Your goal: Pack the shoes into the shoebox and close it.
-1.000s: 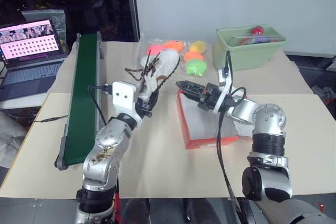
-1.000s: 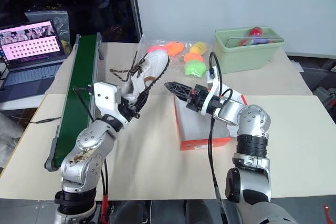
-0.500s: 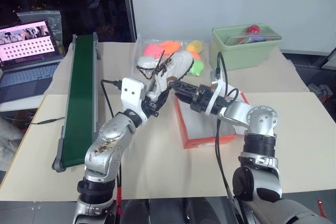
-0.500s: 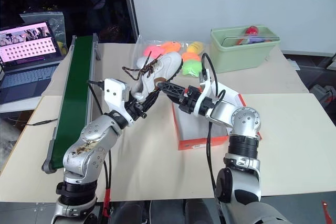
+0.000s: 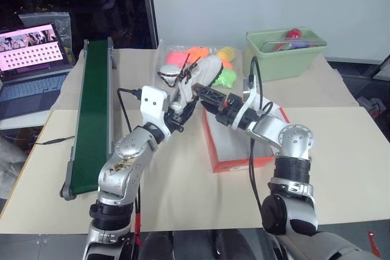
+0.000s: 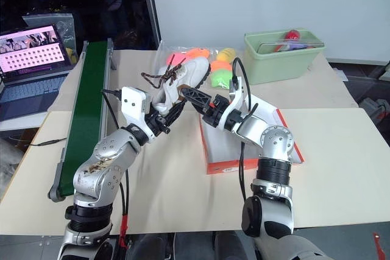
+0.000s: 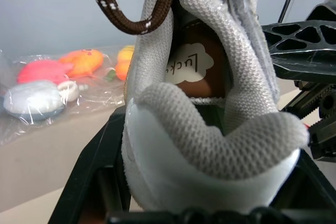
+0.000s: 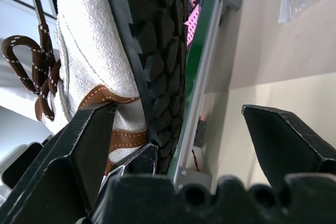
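An off-white shoe point(image 5: 204, 72) with brown laces and a black treaded sole hangs in the air over the table, toe pointing away from me. My left gripper point(image 5: 181, 108) is shut on its heel point(image 7: 210, 150), one black finger on each side. My right gripper point(image 6: 192, 94) stands open beside the shoe's sole point(image 8: 160, 45), with one finger point(image 8: 79, 156) against the shoe's side and the other finger point(image 8: 289, 140) well apart. The orange-red shoebox point(image 5: 244, 165) lies open on the table under my right arm, its white inside showing.
A green conveyor belt point(image 5: 94, 108) runs along the left, with a laptop point(image 5: 30, 53) beyond it. Bagged colourful plush toys point(image 5: 189, 56) lie behind the shoe. A pale green bin point(image 5: 283, 59) stands at the back right.
My right gripper has moved left from over the box until its open fingers reach the shoe. The left gripper keeps its grip on the heel. The whole view has shifted slightly.
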Controlling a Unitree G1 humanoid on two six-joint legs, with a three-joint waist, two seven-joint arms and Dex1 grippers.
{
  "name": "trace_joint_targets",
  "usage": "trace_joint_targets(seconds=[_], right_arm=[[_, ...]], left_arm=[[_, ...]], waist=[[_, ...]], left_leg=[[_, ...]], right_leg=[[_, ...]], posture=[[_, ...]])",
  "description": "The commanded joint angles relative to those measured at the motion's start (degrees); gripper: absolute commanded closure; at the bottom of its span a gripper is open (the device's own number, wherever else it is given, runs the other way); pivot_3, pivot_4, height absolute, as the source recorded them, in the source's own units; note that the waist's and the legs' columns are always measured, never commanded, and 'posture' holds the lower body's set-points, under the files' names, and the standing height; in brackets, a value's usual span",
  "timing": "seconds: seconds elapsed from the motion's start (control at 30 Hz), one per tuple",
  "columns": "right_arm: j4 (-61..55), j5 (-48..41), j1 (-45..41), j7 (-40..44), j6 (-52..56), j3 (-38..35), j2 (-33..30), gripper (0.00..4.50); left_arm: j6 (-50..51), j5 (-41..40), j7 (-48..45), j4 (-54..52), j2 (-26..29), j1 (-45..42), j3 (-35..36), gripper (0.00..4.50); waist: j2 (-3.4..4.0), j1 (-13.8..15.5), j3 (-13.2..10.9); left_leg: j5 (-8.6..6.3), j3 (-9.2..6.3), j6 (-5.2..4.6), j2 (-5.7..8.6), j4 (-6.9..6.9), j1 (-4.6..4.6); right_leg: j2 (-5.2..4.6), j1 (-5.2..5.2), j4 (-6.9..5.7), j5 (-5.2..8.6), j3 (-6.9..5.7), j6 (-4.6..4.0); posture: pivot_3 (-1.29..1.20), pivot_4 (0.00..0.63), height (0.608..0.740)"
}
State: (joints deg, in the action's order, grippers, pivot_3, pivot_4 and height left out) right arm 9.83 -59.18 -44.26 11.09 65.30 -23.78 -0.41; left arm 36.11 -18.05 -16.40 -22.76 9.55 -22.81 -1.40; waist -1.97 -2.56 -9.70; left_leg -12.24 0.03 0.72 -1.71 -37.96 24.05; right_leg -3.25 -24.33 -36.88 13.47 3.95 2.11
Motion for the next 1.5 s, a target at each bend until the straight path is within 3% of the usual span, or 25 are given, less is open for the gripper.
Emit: trace_joint_targets(seconds=[0.03, 0.3, 0.43, 0.5, 0.83, 1.0, 1.13, 1.3, 1.4, 1.5], right_arm=[[-1.38, -0.6, -3.99, -0.33, -5.4, 0.02, 1.54, 0.0], [-2.75, -1.84, -3.7, -1.28, -6.4, 0.32, 3.36, 2.76], [-3.23, -2.21, -3.64, -1.73, -6.77, 0.48, 4.48, 3.87], [-3.44, -2.51, -3.75, -2.0, -6.98, 0.39, 4.97, 4.15], [-5.21, -4.39, -4.06, -5.16, -9.02, -0.56, 7.97, 4.25], [-5.99, -5.1, -4.15, -8.34, -12.43, -0.96, 8.82, 4.25], [-5.42, -4.51, -3.93, -10.98, -17.43, -1.98, 8.41, 4.25], [-4.34, -0.08, -3.92, -10.8, -22.06, -1.23, 2.93, 4.25], [-4.62, 4.23, -4.34, -8.15, -19.32, 1.21, -6.03, 4.25], [-3.54, 4.93, -5.57, -4.86, -10.29, 3.13, -18.38, 4.25]], left_arm=[[0.37, -2.75, -4.28, -1.26, -0.41, -0.57, -4.03, 2.07], [0.65, -3.15, -4.65, -1.41, 0.05, -0.54, -3.91, 2.09], [0.67, -3.37, -4.85, -1.31, 0.18, -0.64, -3.94, 2.09], [0.67, -3.47, -4.92, -1.27, 0.22, -0.67, -3.94, 2.09], [0.9, -2.46, -5.46, -0.62, 1.27, -0.75, -5.33, 2.09], [-0.1, -2.2, -6.17, -0.85, 1.4, -0.59, -5.58, 0.22], [-0.24, -2.07, -6.1, -0.59, 1.14, -0.7, -4.96, 0.07], [0.1, -2.18, -6.4, -0.94, 1.46, 0.32, -4.8, 0.07], [-2.48, -0.21, -9.44, -1.69, 5.41, 2.41, -6.16, 0.07], [-8.06, 2.17, -16.45, -1.79, 12.78, 5.23, -8.24, 0.07]], waist=[[0.0, 0.04, 0.0], [0.0, 0.04, 0.0], [0.01, 0.0, 0.0], [0.01, 0.01, 0.0], [0.01, 0.01, 0.0], [0.01, 0.07, -0.01], [0.01, 0.06, -0.01], [0.02, 0.02, -0.01], [0.02, -0.01, -0.02], [0.11, 0.09, -0.06]], left_leg=[[0.0, 0.0, 0.0, 0.0, 0.0, 0.0], [0.0, -0.01, 0.0, 0.0, 0.0, 0.01], [0.0, -0.01, 0.0, 0.0, 0.0, 0.02], [0.0, -0.01, 0.0, -0.01, 0.0, 0.02], [0.0, -0.01, 0.0, -0.01, 0.0, 0.04], [0.0, -0.01, 0.0, 0.0, 0.0, 0.07], [0.0, -0.02, 0.0, 0.0, 0.0, 0.07], [0.0, -0.01, 0.0, 0.0, 0.0, 0.11], [0.0, -0.01, 0.0, 0.0, 0.01, 0.12], [0.0, 0.0, 0.0, -0.02, 0.05, 0.1]], right_leg=[[0.0, 0.0, 0.0, 0.0, 0.0, 0.0], [0.0, -0.01, 0.0, 0.0, -0.01, 0.0], [0.0, -0.02, 0.0, 0.0, -0.01, 0.0], [0.0, -0.02, 0.0, 0.0, -0.01, 0.0], [0.0, -0.03, 0.01, 0.0, -0.01, 0.0], [0.0, -0.04, 0.03, 0.0, -0.03, 0.0], [-0.01, -0.05, 0.05, 0.0, -0.04, 0.0], [-0.01, -0.05, 0.09, 0.0, -0.04, 0.01], [-0.01, -0.1, 0.07, 0.0, -0.03, 0.01], [0.02, -0.11, 0.07, 0.01, -0.03, -0.01]], posture=[[0.0, 0.15, 0.729], [0.0, 0.15, 0.729], [0.0, 0.15, 0.729], [0.0, 0.15, 0.729], [0.0, 0.15, 0.729], [0.0, 0.15, 0.729], [0.0, 0.15, 0.729], [0.0, 0.15, 0.729], [0.0, 0.15, 0.729], [0.0, 0.15, 0.729]])
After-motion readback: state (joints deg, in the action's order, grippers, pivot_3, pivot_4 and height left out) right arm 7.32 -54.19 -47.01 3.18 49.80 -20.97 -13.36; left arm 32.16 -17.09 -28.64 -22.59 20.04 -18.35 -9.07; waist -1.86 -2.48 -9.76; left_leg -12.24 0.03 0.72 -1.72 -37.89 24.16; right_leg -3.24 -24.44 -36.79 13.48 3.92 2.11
